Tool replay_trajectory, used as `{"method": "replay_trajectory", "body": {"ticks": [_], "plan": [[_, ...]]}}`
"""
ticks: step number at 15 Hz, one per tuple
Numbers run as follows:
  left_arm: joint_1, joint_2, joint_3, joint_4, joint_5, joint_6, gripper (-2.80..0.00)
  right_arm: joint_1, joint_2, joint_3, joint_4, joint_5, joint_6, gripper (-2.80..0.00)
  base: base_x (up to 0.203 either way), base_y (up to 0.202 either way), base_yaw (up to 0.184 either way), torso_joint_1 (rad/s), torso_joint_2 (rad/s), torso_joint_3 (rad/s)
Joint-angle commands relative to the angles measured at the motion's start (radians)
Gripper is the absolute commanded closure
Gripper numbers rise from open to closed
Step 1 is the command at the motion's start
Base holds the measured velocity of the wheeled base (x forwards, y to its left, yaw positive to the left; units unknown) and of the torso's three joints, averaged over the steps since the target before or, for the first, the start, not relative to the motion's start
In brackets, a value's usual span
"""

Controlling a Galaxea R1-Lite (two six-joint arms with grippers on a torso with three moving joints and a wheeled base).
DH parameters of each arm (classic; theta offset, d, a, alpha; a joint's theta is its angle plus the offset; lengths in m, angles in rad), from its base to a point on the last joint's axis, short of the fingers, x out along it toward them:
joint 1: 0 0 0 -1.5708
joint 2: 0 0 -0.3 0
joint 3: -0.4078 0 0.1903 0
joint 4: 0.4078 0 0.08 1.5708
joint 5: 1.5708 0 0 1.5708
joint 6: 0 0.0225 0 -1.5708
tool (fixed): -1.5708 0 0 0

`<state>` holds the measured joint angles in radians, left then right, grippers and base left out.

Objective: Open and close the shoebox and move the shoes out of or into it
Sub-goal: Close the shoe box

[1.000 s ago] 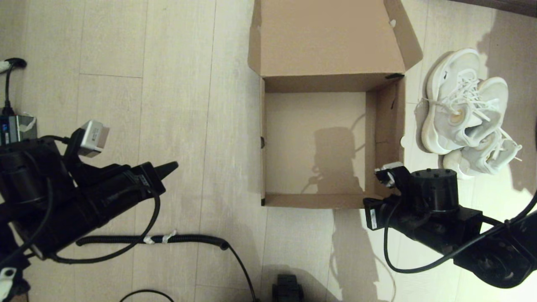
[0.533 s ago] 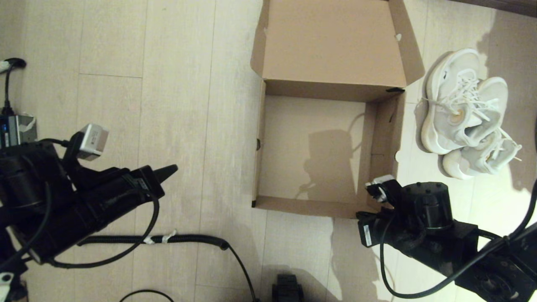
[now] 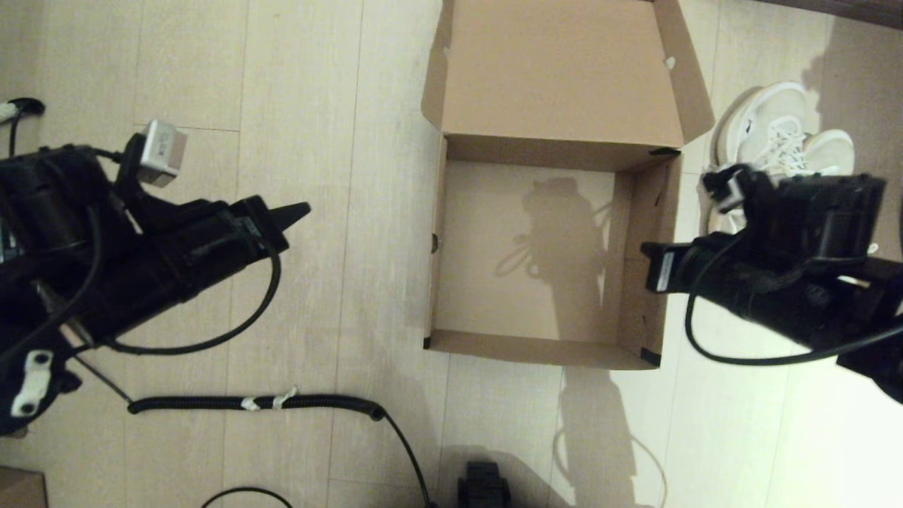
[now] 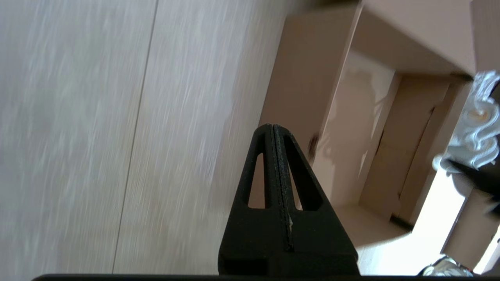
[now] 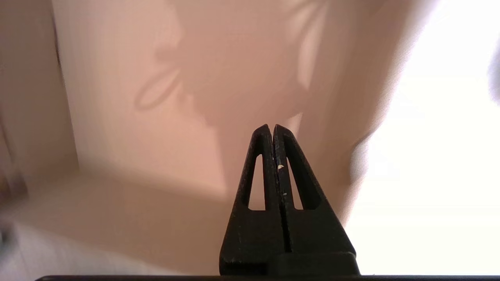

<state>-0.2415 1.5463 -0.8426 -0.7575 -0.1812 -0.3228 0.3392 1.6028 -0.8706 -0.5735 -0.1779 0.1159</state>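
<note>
The brown shoebox (image 3: 529,348) stands open on the floor, its lid (image 3: 557,70) folded back on the far side and its inside bare. Just right of it lie the white shoes (image 3: 776,130), partly hidden by my right arm (image 3: 776,282). That arm hangs over the box's right wall. In the right wrist view my right gripper (image 5: 272,127) is shut and empty above the box's inside (image 5: 136,128). Left of the box, my left gripper (image 3: 303,208) is shut and empty over the floor. It points at the box's left wall (image 4: 304,78), with a shoe (image 4: 478,136) beyond.
A black coiled cable (image 3: 282,403) lies on the light wooden floor in front of the box, towards the left. A small black object (image 3: 483,487) sits at the near edge, and a brown box corner (image 3: 17,487) shows at the near left.
My right arm has swung from the box's near right corner to the far side along its right wall, covering part of the shoes. The left arm moved farther away. The lid stayed folded back.
</note>
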Motion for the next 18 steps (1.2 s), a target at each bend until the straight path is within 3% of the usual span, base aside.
{"method": "replay_trajectory", "body": {"ticks": [1, 5, 7, 9, 13, 16, 18], "plan": [[-0.002, 0.091, -0.125, 0.03, -0.003, 0.001, 0.0, -0.068, -0.06, -0.119, 0.079, -0.004, 0.023, 0.0, 0.0, 0.0, 0.0, 0.0, 0.0, 0.0], [0.019, 0.267, -0.338, 0.059, -0.006, 0.041, 0.0, -0.311, 0.06, -0.352, 0.146, -0.009, 0.044, 0.0, 0.0, 0.0, 0.0, 0.0, 0.0, 0.0], [0.046, 0.288, -0.401, 0.101, 0.024, 0.116, 0.0, -0.393, 0.101, -0.463, 0.195, -0.007, 0.042, 0.0, 0.0, 0.0, 0.0, 0.0, 0.0, 0.0], [0.058, 0.286, -0.455, 0.127, 0.067, 0.148, 0.0, -0.412, 0.115, -0.519, 0.302, -0.019, 0.039, 0.0, 0.0, 0.0, 0.0, 0.0, 0.0, 0.0], [0.063, 0.268, -0.526, 0.182, 0.181, 0.154, 0.0, -0.408, 0.176, -0.573, 0.333, -0.3, 0.029, 0.0, 0.0, 0.0, 0.0, 0.0, 0.0, 0.0], [0.072, 0.222, -0.518, 0.189, 0.208, 0.154, 0.0, -0.393, 0.14, -0.584, 0.401, -0.298, 0.01, 0.0, 0.0, 0.0, 0.0, 0.0, 0.0, 0.0], [0.079, 0.17, -0.489, 0.201, 0.213, 0.154, 0.0, -0.38, 0.135, -0.595, 0.401, -0.239, 0.003, 0.0, 0.0, 0.0, 0.0, 0.0, 0.0, 0.0]]}}
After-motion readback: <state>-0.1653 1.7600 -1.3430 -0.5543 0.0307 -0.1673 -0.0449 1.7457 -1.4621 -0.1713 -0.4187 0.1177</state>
